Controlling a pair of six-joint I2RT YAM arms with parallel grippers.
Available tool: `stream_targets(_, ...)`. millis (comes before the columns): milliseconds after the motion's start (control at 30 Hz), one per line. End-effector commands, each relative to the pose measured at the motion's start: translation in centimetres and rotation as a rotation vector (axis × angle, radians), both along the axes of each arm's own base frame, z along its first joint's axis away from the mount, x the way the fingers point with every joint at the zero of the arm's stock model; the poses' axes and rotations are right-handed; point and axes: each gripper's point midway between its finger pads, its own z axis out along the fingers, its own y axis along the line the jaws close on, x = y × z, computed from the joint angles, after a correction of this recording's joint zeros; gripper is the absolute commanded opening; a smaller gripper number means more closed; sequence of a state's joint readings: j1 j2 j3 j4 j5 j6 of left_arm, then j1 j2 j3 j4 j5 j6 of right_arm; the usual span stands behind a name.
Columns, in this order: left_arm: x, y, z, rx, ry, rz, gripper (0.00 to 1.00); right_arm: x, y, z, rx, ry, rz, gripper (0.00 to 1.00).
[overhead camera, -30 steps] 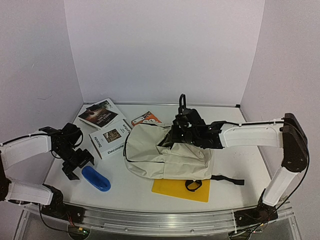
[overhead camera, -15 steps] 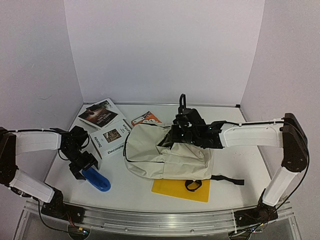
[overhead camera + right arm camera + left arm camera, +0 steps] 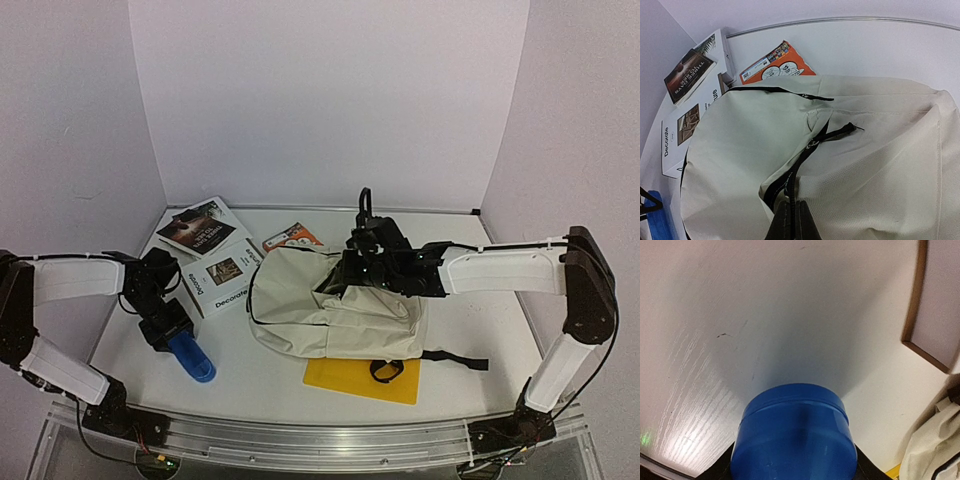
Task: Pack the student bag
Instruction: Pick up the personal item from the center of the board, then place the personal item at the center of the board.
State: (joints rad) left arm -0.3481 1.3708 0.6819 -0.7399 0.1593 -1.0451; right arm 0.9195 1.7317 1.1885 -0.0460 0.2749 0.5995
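Closing on blue case at near left: left end effector has swung right over it, jaws narrowing, firm grip unconfirmed. Right end effector stays pinched shut on student bag opening, mid-bench. Case prob. goes in next.

Bright even light, soft shadows
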Motion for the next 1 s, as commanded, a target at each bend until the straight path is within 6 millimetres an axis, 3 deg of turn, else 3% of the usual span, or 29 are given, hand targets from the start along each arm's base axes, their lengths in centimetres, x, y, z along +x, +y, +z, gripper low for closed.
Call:
stream_targets(0, 2.2, -0.4, 3.6, 0.012, -0.124, -0.069, 0.56, 1.1, 1.8, 5.5, 0.154, -0.113, 0.006, 0.00)
stream_targets(133, 4.0, -1.2, 7.3, 0.025, -0.225, -0.180, 0.54, 1.1, 1.7, 5.7, 0.155, -0.118, 0.005, 0.00)
stream_targets(267, 5.7, -1.4, 9.3, 0.072, -0.264, -0.300, 0.55, 1.1, 1.7, 5.7, 0.151, -0.118, 0.006, 0.00)
stream_targets(333, 8.3, -1.6, 10.9, 0.116, -0.310, -0.370, 0.56, 1.1, 1.8, 5.8, 0.152, -0.119, 0.012, 0.00)
stream_targets(367, 8.7, -1.6, 11.0, 0.122, -0.315, -0.384, 0.57, 1.1, 1.9, 5.9, 0.153, -0.119, 0.014, 0.00)
stream_targets(467, 12.6, -2.6, 12.1, 0.117, -0.365, -0.453, 0.57, 1.1, 1.9, 6.2, 0.158, -0.121, 0.017, 0.00)
stream_targets(567, 15.0, -3.3, 11.6, 0.104, -0.356, -0.525, 0.57, 1.1, 1.8, 6.5, 0.162, -0.125, 0.016, 0.00)
stream_targets(667, 17.1, -3.3, 9.0, 0.135, -0.283, -0.612, 0.57, 1.0, 1.6, 7.1, 0.167, -0.134, 0.013, 0.00)
stream_targets(833, 20.6, -3.5, 7.7, 0.193, -0.288, -0.690, 0.58, 0.9, 1.2, 7.6, 0.167, -0.142, 0.005, 0.00)
stream_targets(967, 21.7, -4.1, 6.9, 0.178, -0.286, -0.702, 0.72, 0.9, 1.2, 7.4, 0.167, -0.137, 0.005, 0.00)
